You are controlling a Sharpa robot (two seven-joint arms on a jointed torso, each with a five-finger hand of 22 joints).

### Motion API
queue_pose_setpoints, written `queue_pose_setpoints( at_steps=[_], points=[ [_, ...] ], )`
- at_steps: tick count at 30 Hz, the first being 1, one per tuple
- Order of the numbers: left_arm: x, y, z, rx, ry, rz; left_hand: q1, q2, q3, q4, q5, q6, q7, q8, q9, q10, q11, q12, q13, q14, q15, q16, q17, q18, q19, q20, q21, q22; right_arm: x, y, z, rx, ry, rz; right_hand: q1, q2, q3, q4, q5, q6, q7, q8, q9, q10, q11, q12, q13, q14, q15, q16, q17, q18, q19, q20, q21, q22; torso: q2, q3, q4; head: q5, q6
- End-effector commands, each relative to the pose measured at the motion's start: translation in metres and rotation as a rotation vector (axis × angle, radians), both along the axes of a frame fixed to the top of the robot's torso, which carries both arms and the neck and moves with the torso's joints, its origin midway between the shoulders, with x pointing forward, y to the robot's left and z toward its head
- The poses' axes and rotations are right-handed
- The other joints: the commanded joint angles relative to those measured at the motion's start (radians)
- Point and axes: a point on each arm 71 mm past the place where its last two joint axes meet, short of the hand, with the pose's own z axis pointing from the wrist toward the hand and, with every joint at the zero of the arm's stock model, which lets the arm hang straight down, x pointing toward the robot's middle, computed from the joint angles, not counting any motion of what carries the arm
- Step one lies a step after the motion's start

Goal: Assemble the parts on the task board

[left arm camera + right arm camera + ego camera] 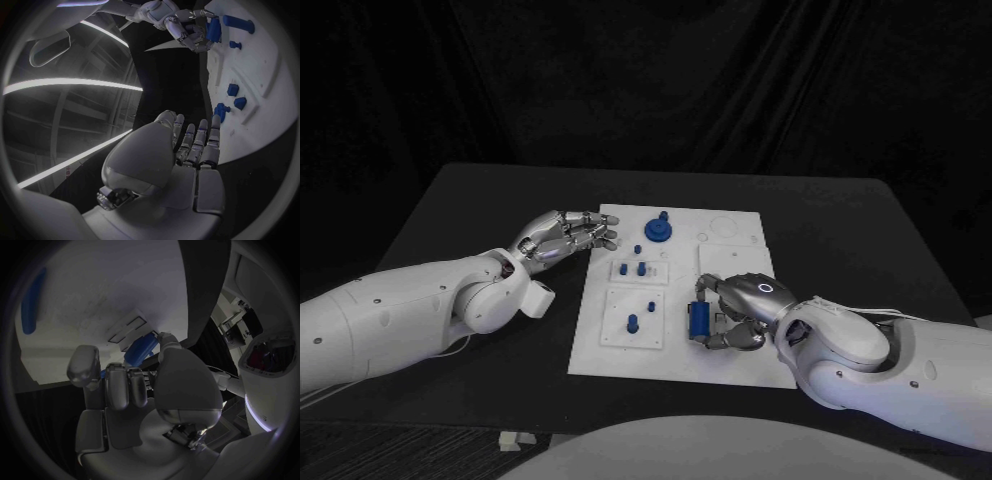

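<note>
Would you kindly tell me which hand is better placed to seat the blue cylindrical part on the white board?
The right hand: its fingers already grip the blue cylindrical part over the white task board. The left hand sits at the board's far left edge, holding nothing.

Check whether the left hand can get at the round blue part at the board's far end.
Probably yes: the left hand hovers at the task board's far-left edge, holding nothing, with only bare board between it and the round blue part.
</note>
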Motion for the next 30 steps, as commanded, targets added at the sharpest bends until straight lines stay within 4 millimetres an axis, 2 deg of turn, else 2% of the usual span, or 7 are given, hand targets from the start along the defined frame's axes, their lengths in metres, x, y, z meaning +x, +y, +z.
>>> queue_pose_setpoints(
  at_steps=[1, 4, 5, 10, 15, 20, 30],
  points=[
    [-0.0008, -0.0018, 0.0002, -0.017, 0.003, -0.01, 0.001, -0.001, 0.008, 0.0, 0.006, -0.003, 0.007, 0.0, -0.001, 0.002, 0.005, -0.004, 0.001, 0.001, 0.009, -0.005, 0.0, -0.018, -0.007, 0.0, 0.003, -0.001, 0.0, -0.003, 0.0005, 0.009, -0.009, -0.006, -0.001, 0.023, 0.013, 0.001, 0.094, 0.012, -0.003, 0.018, -0.021, 0.108, -0.006, 0.005, 0.263, 0.06, -0.003, 0.0, 0.081, 0.011, -0.001, -0.006, -0.002, 0.133, -0.001, 0.0004, 0.0001, 0.002, 0.0],
    [-0.0009, -0.0012, 0.0001, -0.016, 0.003, -0.009, 0.001, -0.001, 0.01, 0.0, 0.006, -0.003, 0.007, 0.0, -0.001, 0.002, 0.005, -0.004, 0.001, 0.002, 0.009, -0.005, 0.0, -0.018, -0.007, 0.0, 0.004, -0.001, -0.0012, -0.0041, 0.0015, 0.016, -0.01, -0.002, -0.017, 0.027, 0.034, 0.002, 0.191, 0.013, -0.003, 0.018, -0.053, 0.108, -0.008, 0.005, 0.263, 0.059, -0.004, -0.002, 0.079, 0.012, -0.003, -0.007, -0.006, 0.132, -0.001, -0.0003, 0.0004, 0.005, 0.0],
    [-0.0009, -0.0011, 0.0001, -0.016, 0.003, -0.008, 0.001, -0.001, 0.01, 0.0, 0.006, -0.003, 0.007, 0.0, -0.001, 0.002, 0.005, -0.004, 0.001, 0.002, 0.009, -0.005, 0.0, -0.018, -0.007, 0.0, 0.004, -0.001, -0.0013, -0.0043, 0.0016, 0.017, -0.01, -0.002, -0.017, 0.027, 0.035, 0.002, 0.191, 0.013, -0.003, 0.018, -0.053, 0.108, -0.008, 0.005, 0.263, 0.059, -0.004, -0.002, 0.079, 0.012, -0.003, -0.007, -0.006, 0.132, -0.001, -0.0003, 0.0004, 0.005, 0.0],
    [-0.001, -0.0001, 0.0, -0.014, 0.004, -0.007, 0.001, -0.001, 0.01, 0.0, 0.006, -0.003, 0.007, 0.0, -0.001, 0.002, 0.005, -0.004, 0.001, 0.002, 0.009, -0.005, 0.0, -0.018, -0.007, 0.0, 0.004, -0.001, -0.0028, -0.0064, 0.003, 0.024, -0.012, 0.0, -0.047, 0.033, 0.07, 0.004, 0.275, 0.01, -0.003, 0.012, -0.095, 0.108, -0.009, 0.005, 0.263, 0.057, -0.005, -0.005, 0.075, 0.013, -0.006, -0.008, -0.013, 0.131, -0.001, -0.0005, -0.0008, 0.007, 0.0],
    [-0.001, 0.0001, -0.0002, -0.013, 0.006, -0.007, 0.001, -0.001, 0.01, 0.0, 0.006, -0.003, 0.007, 0.0, -0.001, 0.002, 0.005, -0.004, 0.001, 0.002, 0.009, -0.005, 0.0, -0.018, -0.007, 0.0, 0.004, -0.001, -0.0046, -0.0084, 0.0047, 0.031, -0.015, 0.0, -0.072, 0.034, 0.101, 0.005, 0.317, 0.004, -0.001, 0.002, -0.129, 0.108, -0.009, 0.005, 0.263, 0.056, -0.005, -0.005, 0.075, 0.013, -0.007, -0.008, -0.015, 0.131, 0.0, -0.0003, 0.0016, 0.004, 0.0],
    [-0.0011, 0.0001, -0.0004, -0.013, 0.009, -0.009, 0.001, -0.001, 0.01, 0.0, 0.006, -0.003, 0.007, 0.0, -0.001, 0.002, 0.005, -0.004, 0.001, 0.002, 0.009, -0.005, 0.0, -0.018, -0.007, 0.0, 0.004, -0.001, -0.0065, -0.0101, 0.0054, 0.028, -0.009, 0.0, -0.086, 0.028, 0.114, 0.004, 0.292, 0.001, 0.0, -0.005, -0.152, 0.108, -0.008, 0.005, 0.263, 0.055, -0.004, -0.007, 0.073, 0.013, -0.009, -0.007, -0.018, 0.13, 0.0, -0.0003, -0.0005, 0.006, 0.0],
    [-0.0009, -0.0003, -0.0008, -0.013, 0.01, -0.01, 0.0, -0.001, 0.013, -0.001, 0.006, -0.002, 0.007, 0.0, -0.001, 0.003, 0.006, -0.004, 0.001, 0.002, 0.009, -0.005, 0.0, -0.019, -0.007, -0.001, 0.004, -0.001, -0.008, -0.0113, 0.0033, 0.015, 0.017, 0.0, -0.093, 0.025, 0.132, 0.003, 0.303, -0.008, 0.002, -0.021, -0.183, 0.108, -0.006, 0.005, 0.263, 0.054, -0.003, -0.009, 0.07, 0.014, -0.011, -0.006, -0.024, 0.128, 0.001, -0.0001, -0.0008, 0.003, 0.0]
  ],
)
